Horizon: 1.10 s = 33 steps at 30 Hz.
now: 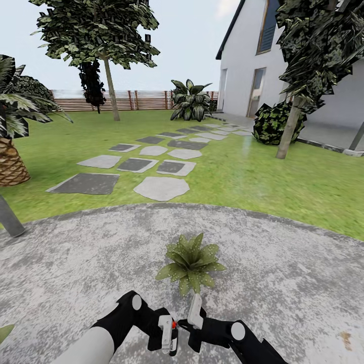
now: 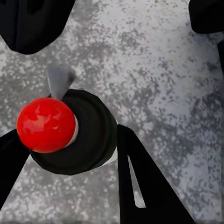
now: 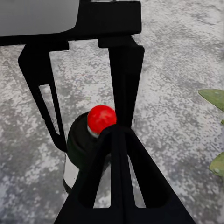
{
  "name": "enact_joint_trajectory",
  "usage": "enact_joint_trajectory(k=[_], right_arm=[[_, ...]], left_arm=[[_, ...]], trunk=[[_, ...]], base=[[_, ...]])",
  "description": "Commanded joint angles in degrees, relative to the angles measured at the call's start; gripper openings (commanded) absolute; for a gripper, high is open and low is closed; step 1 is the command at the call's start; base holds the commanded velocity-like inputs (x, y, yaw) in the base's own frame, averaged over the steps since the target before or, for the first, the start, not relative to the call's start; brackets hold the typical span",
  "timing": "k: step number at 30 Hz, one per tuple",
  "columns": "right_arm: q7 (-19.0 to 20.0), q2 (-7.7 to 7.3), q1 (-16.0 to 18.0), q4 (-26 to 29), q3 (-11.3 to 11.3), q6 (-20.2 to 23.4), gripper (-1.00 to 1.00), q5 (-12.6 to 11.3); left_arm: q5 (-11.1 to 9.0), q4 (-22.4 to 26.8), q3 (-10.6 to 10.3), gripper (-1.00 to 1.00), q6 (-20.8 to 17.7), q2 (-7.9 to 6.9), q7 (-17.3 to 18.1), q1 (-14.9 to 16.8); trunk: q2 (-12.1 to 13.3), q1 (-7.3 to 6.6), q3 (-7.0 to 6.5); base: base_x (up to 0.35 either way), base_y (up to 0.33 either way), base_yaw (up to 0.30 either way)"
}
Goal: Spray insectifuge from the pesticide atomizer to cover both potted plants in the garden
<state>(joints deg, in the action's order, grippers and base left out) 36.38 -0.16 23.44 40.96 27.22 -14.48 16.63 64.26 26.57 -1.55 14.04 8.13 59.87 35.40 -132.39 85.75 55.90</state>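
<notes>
My left gripper [image 1: 167,334] is shut on the pesticide atomizer [image 1: 173,324], a small dark bottle with a red top, held low over the grey paved circle [image 1: 283,283]. In the left wrist view the red-topped atomizer [image 2: 60,130] sits between the black fingers [image 2: 140,182]. My right gripper [image 1: 195,309] hovers close beside it, its two fingers pressed together with nothing between them; its tip [image 3: 116,133] overlaps the atomizer [image 3: 100,119]. Just beyond both grippers stands a potted plant [image 1: 191,262], its green leaves dotted with white insectifuge specks. Leaves [image 3: 212,98] of it reach in at one edge.
A grey post [image 1: 10,217] and a palm trunk [image 1: 10,164] stand at the left. Stepping stones [image 1: 161,188] lead across the lawn toward the white house [image 1: 242,65]. A tree [image 1: 290,126] and shrub [image 1: 275,124] are at the right, a wooden fence [image 1: 141,100] far back. A leaf tip [image 1: 4,331] shows lower left.
</notes>
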Motion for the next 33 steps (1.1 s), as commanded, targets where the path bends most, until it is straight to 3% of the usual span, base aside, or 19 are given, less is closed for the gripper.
enact_joint_trajectory(k=[1, 3, 11, 14, 15, 20, 23, 25, 26, 29, 32, 33], right_arm=[[-0.09, -0.02, 0.03, 0.02, 0.03, -0.38, -1.0, 0.6], [-0.08, -0.02, 0.03, 0.01, 0.03, -0.38, -1.0, 0.6], [-0.08, -0.02, 0.03, -0.03, 0.11, -0.38, -1.0, 0.6], [-0.08, -0.14, 0.03, -0.23, 0.18, -0.38, -1.0, 0.67], [-0.08, -0.27, 0.03, -0.35, 0.19, -0.38, 1.0, 0.66], [-0.36, -0.56, 0.03, -2.7, 0.08, -0.44, 1.0, 0.6], [-4.55, -1.1, 0.03, -5.78, 0.16, -0.51, 1.0, 0.57], [-9.86, -1.53, 0.03, -10.24, 0.25, -0.63, 1.0, 0.45], [-12.26, -1.62, 0.03, -12.73, 0.26, -0.7, 1.0, 0.39], [-20.9, -1.74, 0.03, -21.83, 0.28, -1.14, 1.0, 0.09], [-29.59, -1.69, -0.02, -28.28, 0.04, -3.38, 1.0, -0.98], [-31.75, -1.66, -0.04, -29.48, -0.22, -3.76, 1.0, -1.85]], left_arm=[[0.34, -0.06, -0.05, -1.0, 0.37, -0.15, 0.02, 0.02], [0.52, -0.23, -0.09, -1.0, 0.37, -1.24, -0.01, -0.07], [0.16, -0.38, 0.41, -1.0, 0.37, -10.22, -0.62, -1.05], [0.1, -0.31, 0.64, -1.0, 0.38, -12.63, -0.89, -2.98], [-0.14, -0.33, 0.66, -1.0, 0.42, -13.44, -1.26, -3.32], [-2.64, -0.41, 0.72, -1.0, 0.42, -16.11, -2.31, -4.35], [-6.26, -1.1, 1.56, -1.0, 0.32, -16.27, -7.86, -5.26], [-10.68, -4.53, 2.29, -1.0, 0.29, -15.86, -15.71, -5.69], [-12.02, -6.14, 2.43, -1.0, 0.29, -15.85, -17.96, -5.74], [-18.26, -10.89, 3.52, -1.0, 0.35, -15.98, -24.25, -5.82], [-26.96, -14.01, 4.22, -1.0, 0.37, -16.17, -29.73, -5.86], [-28.93, -14.77, 4.24, -1.0, 0.37, -16.12, -31.38, -5.87]], trunk=[[-0.02, -0.01, 0.05], [-0.02, -0.01, 0.05], [-0.02, -0.01, 0.05], [-0.02, -0.01, 0.05], [-0.02, -0.01, 0.05], [-0.02, -0.01, 0.05], [-0.02, -0.01, 0.05], [-0.02, -0.01, 0.05], [-0.02, -0.01, 0.05], [-0.02, -0.01, 0.05], [-0.02, -0.01, 0.05], [-0.02, -0.01, 0.05]], base=[[0.0, 0.0, 0.0], [0.0, 0.0, 0.0], [0.0, 0.0, 0.0], [0.0, 0.0, 0.0], [0.0, 0.0, 0.0], [0.0, 0.0, 0.0], [0.0, 0.0, 0.0], [0.0, 0.0, 0.0], [0.0, 0.0, 0.0], [0.0, 0.0, 0.0], [0.0, 0.0, 0.0], [0.0, 0.0, 0.0]])
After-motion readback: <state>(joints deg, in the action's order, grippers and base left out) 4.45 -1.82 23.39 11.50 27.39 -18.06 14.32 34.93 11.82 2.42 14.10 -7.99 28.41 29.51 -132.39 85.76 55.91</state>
